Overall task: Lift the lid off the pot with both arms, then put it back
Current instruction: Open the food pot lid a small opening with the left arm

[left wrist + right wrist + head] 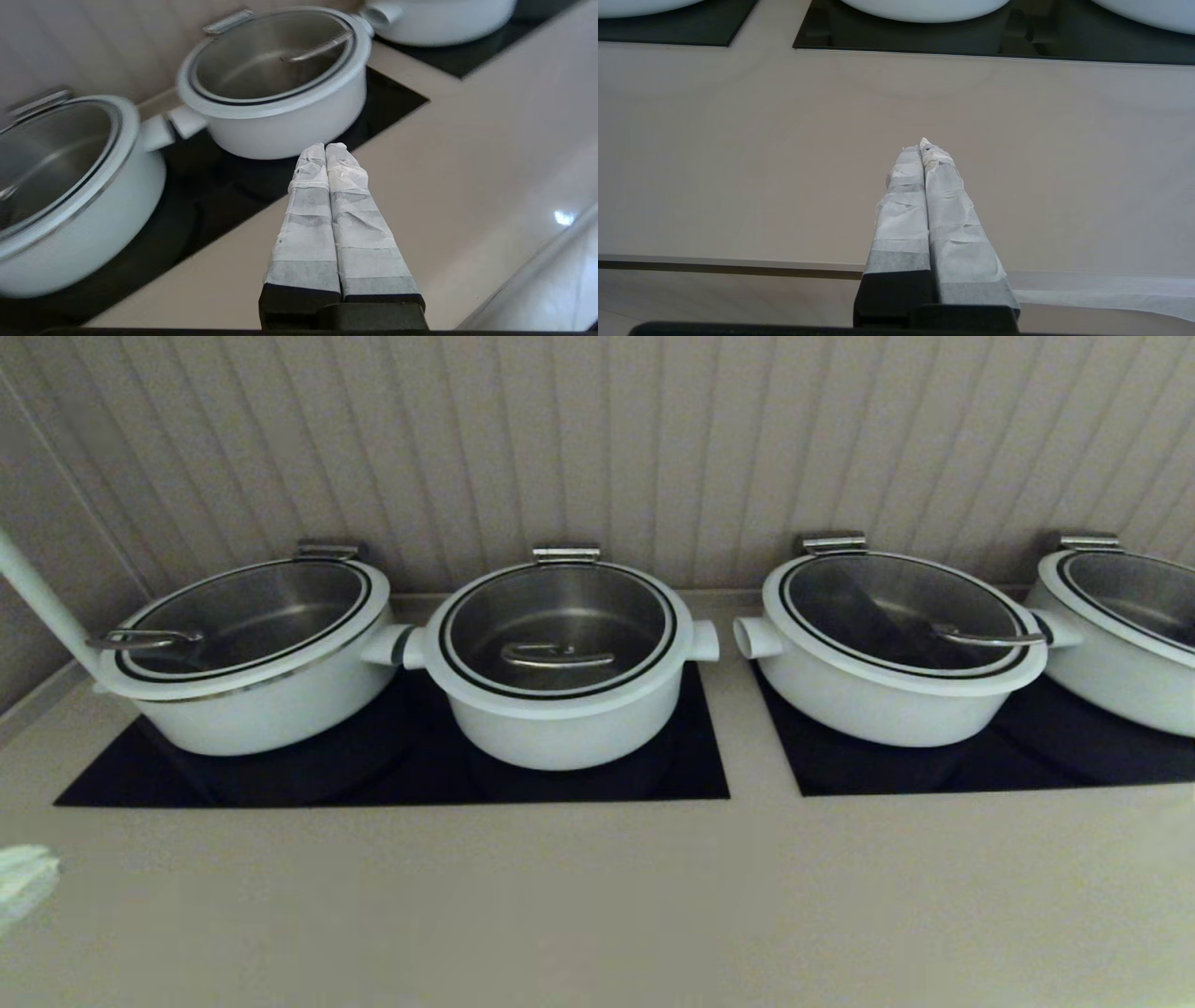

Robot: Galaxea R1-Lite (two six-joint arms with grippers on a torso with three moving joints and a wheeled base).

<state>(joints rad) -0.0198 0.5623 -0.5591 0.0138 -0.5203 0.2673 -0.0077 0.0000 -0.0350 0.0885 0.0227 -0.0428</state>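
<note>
The pot (560, 737) stands second from the left on a black cooktop, with a stubby white handle on each side. The lid (579, 607) sits closed on it, its curved steel handle (557, 656) at the centre. Pot (289, 126) and lid (266, 60) also show in the left wrist view. My left gripper (325, 147) is shut and empty, over the counter in front of the pot, short of it. It is a whitish blur (23, 882) at the head view's left edge. My right gripper (922, 144) is shut and empty, low over the counter's front part.
A wider white pan (252, 691) stands close left of the pot, their side handles almost touching. Two more pans (887, 681) (1120, 653) stand on a second cooktop (980, 770) to the right. A ribbed wall runs behind. A broad beige counter (597, 896) lies in front.
</note>
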